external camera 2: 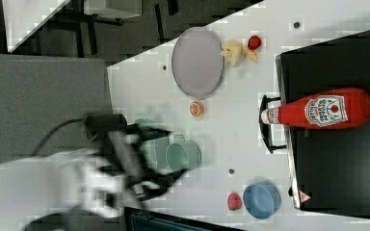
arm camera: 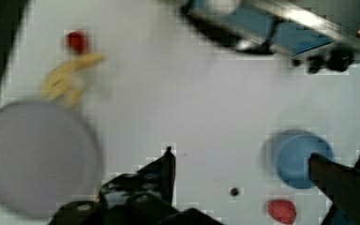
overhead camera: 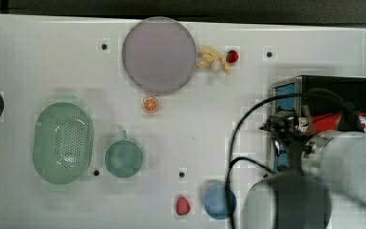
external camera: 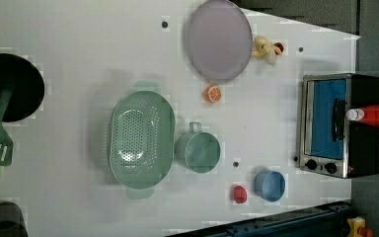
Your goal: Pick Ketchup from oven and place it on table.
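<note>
Lying across the oven (external camera 2: 337, 159) top's front edge, ketchup (external camera 2: 323, 109) overhangs slightly.

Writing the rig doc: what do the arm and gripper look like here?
The arm has glossy white link shells and a dark grey rounded joint housing. Black cables loop loosely off the wrist. The gripper is black, with two tapered, pointed black fingers. No markings are legible.

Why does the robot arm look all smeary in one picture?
In the right view the arm is streaked with motion blur while the ketchup on the oven stays crisp; in the wrist view the fingers and the blue bowl look soft; in the left view the colander casts a faint shadow.
</note>
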### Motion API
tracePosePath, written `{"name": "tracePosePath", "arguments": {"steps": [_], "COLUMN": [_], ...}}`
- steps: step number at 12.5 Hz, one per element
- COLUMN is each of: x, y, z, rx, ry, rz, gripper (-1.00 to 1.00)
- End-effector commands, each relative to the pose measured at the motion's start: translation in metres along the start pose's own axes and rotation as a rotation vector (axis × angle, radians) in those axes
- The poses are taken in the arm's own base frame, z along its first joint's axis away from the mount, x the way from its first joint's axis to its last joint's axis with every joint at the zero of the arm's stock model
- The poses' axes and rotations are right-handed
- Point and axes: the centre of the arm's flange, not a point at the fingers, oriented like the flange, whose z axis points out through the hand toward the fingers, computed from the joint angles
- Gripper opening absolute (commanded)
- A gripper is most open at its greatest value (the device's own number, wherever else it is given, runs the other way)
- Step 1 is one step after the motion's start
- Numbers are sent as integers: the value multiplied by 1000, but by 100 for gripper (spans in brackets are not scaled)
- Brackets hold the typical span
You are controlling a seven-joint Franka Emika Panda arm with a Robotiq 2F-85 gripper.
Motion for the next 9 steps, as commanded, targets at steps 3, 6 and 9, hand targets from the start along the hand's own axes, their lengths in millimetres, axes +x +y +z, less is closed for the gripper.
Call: {"name": "tracePosePath", "arguments": {"steps": [3, 6, 9], "x": [80, 123, 167], "y": [23, 28, 28], "z": [4, 30, 48], "rx": [54, 10, -26], "ry": [98, 133, 205], "rz": [92, 160, 214], "gripper": [100, 100, 100]}}
